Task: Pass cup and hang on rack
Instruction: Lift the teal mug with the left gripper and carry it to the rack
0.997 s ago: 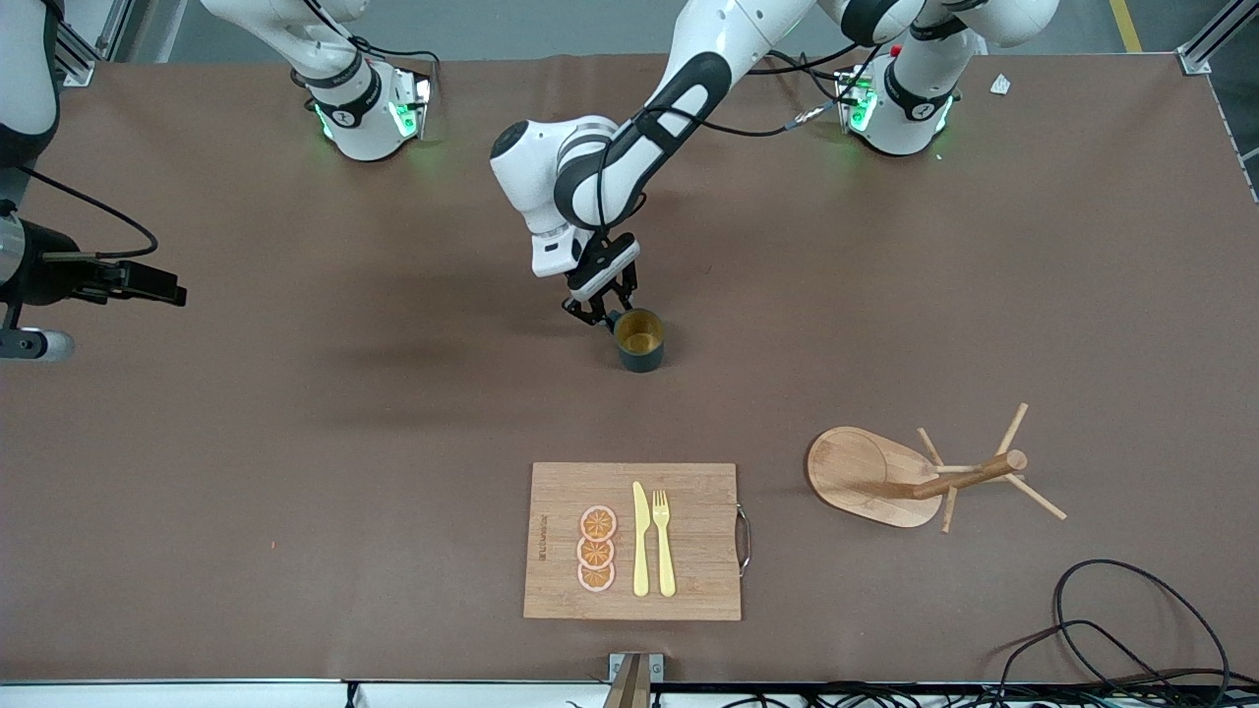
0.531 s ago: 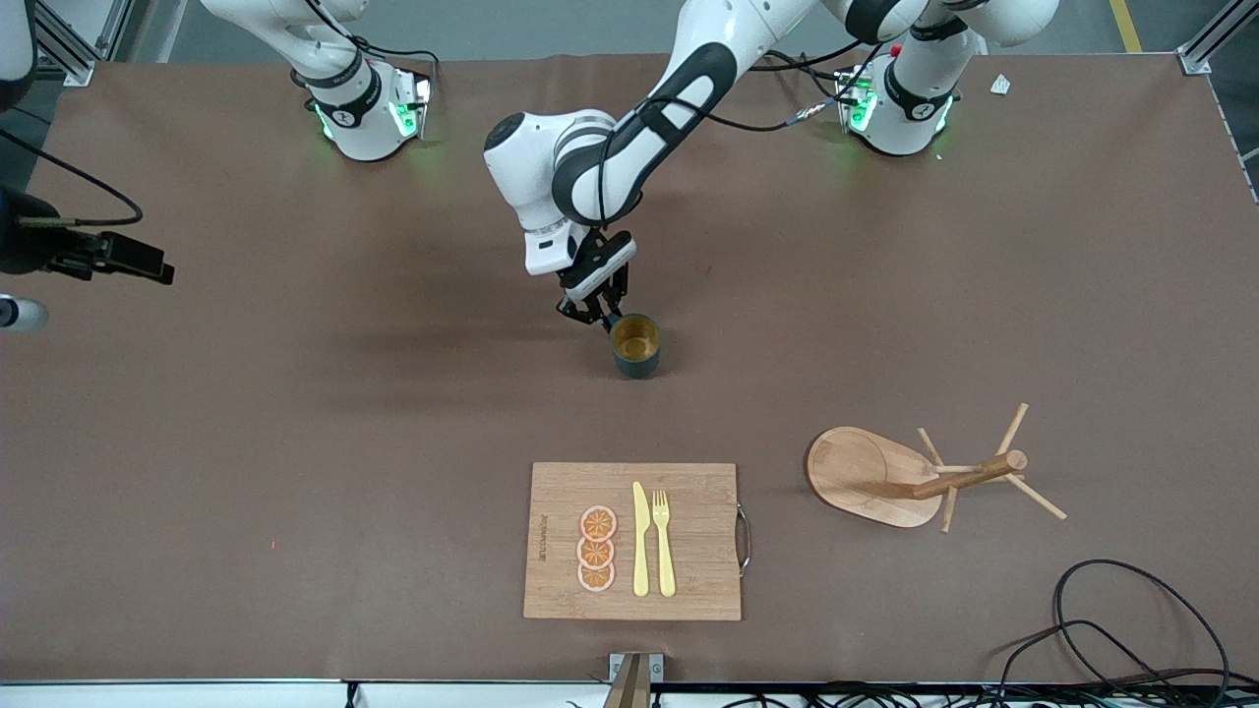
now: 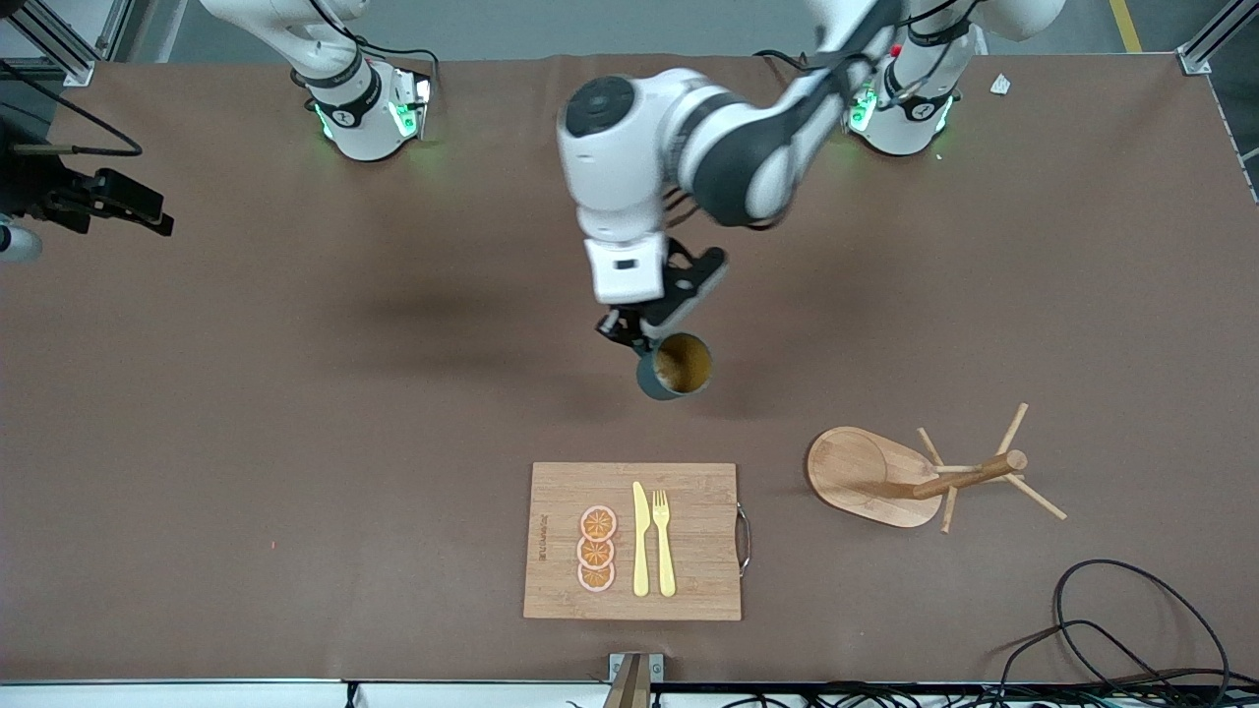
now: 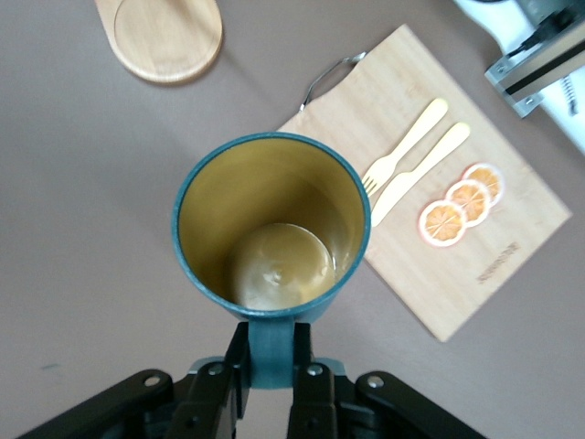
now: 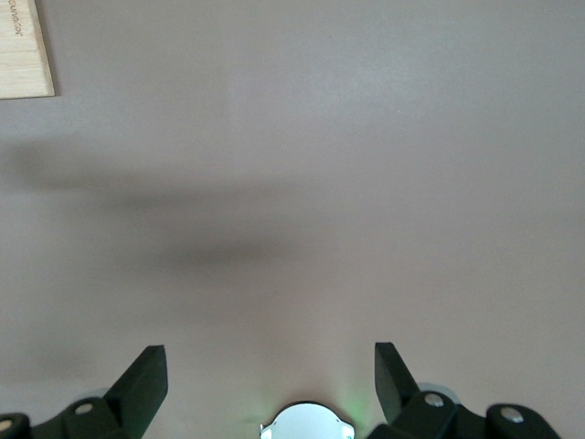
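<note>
**Cup held by its handle above the table**

Cup [image 3: 676,366] hangs in the left gripper [image 3: 629,339], whose fingers are clamped tight on its handle, over bare table [image 3: 295,413]. Nearer the camera lie the cutting board [image 3: 689,541] and, toward the left arm's end, the rack [image 3: 920,477]. Right gripper [image 5: 270,380] waits over bare table at the right arm's end, fingers spread wide and empty.

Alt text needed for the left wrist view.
The left end effector grips a teal cup by its handle, held above the brown table. Below lie a cutting board with fork, knife and orange slices, plus the rack's wooden base.
</note>
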